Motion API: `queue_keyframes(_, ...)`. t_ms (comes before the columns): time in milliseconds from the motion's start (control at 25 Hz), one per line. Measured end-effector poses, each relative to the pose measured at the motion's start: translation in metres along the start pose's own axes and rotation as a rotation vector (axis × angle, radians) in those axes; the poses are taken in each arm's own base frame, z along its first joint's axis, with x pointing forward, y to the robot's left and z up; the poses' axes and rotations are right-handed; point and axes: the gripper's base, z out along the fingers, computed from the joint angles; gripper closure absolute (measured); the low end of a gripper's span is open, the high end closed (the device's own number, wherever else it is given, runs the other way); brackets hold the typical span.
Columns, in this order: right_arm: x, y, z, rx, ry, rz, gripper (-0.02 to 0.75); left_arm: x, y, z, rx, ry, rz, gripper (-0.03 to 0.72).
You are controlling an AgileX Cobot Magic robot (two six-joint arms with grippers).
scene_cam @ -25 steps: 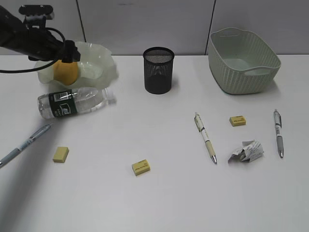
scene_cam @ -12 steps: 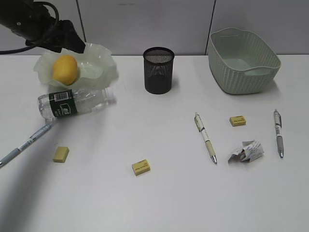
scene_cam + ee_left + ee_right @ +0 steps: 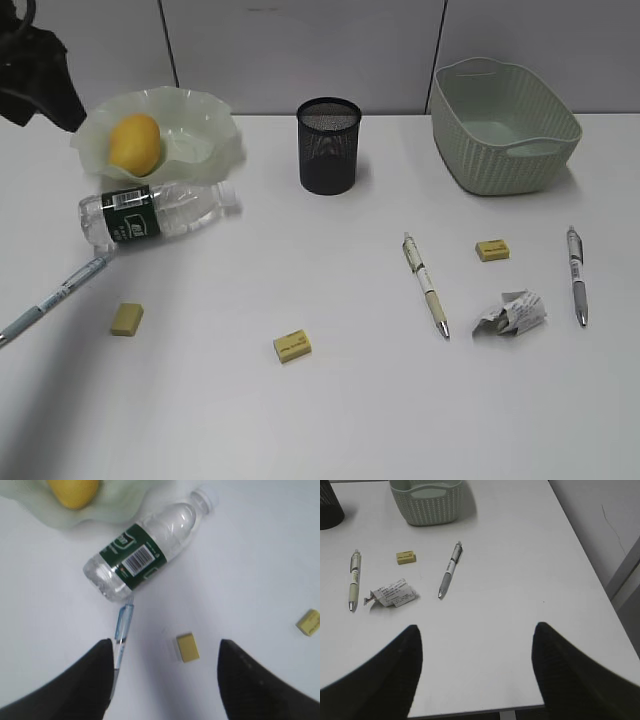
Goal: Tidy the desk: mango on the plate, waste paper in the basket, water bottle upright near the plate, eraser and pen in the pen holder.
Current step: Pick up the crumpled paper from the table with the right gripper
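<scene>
The mango (image 3: 134, 143) lies in the wavy green plate (image 3: 210, 115), also in the left wrist view (image 3: 75, 490). The water bottle (image 3: 150, 213) lies on its side in front of the plate, seen too from the left wrist (image 3: 145, 552). My left gripper (image 3: 164, 652) is open and empty, high above a blue pen (image 3: 122, 627) and an eraser (image 3: 187, 647); part of its arm shows at the far left (image 3: 35, 75). My right gripper (image 3: 476, 652) is open and empty above the desk's front right. The waste paper (image 3: 511, 312) lies between two pens (image 3: 426, 284) (image 3: 576, 273). The pen holder (image 3: 328, 145) and basket (image 3: 505, 125) stand at the back.
Erasers lie at the left (image 3: 126, 319), the middle (image 3: 291, 346) and the right (image 3: 492, 250). The blue pen (image 3: 55, 297) lies at the left edge. The desk's right and front edges show in the right wrist view (image 3: 580, 545).
My left arm has drawn back from the plate to the far left and upward, leaving the mango lying in the plate. Nothing else moved.
</scene>
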Motion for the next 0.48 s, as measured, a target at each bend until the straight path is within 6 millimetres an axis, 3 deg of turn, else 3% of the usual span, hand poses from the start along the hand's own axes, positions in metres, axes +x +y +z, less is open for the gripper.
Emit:
queue_keyframes(320, 0.000, 0.000, 0.000, 0.000, 0.000, 0.000, 0.197, 0.016, -0.005, -0.012, 0.006, 0.028, -0.064, 0.228)
queue_keyframes(480, 0.000, 0.000, 0.000, 0.000, 0.000, 0.000, 0.197, 0.046, -0.009, -0.001, 0.018, 0.111, -0.095, 0.228)
